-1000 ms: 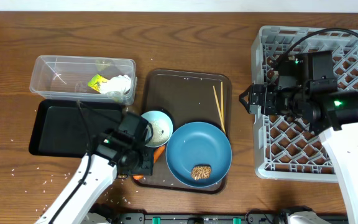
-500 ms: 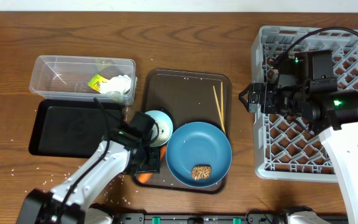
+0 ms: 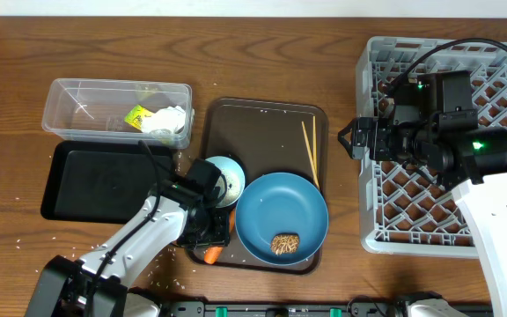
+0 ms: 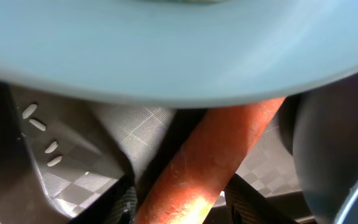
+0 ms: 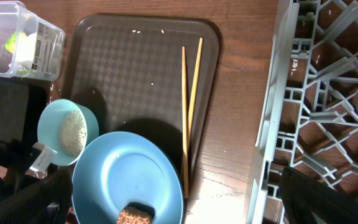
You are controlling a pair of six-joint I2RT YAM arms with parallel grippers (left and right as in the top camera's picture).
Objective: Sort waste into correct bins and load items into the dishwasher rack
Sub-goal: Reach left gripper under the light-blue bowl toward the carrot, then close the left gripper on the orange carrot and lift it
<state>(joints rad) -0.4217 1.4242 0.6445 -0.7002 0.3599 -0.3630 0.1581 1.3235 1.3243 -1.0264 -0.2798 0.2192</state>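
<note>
left fingers [image 4: 122,200] either side of the carrot [image 4: 219,152] at the brown tray's [image 3: 262,123] near-left corner, grip unclear, right fingers [image 5: 334,199] spread wide open at the rack's [image 3: 403,211] left edge

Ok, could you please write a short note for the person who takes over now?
Left gripper: jaws around the carrot, grip unclear.
Right gripper: open, empty, at the rack edge.
Done: tissue and wrapper in the clear tub.
To do: carrot, brown food piece on the blue dish, loose rice; then dish, bowl, chopsticks into the rack.
</note>
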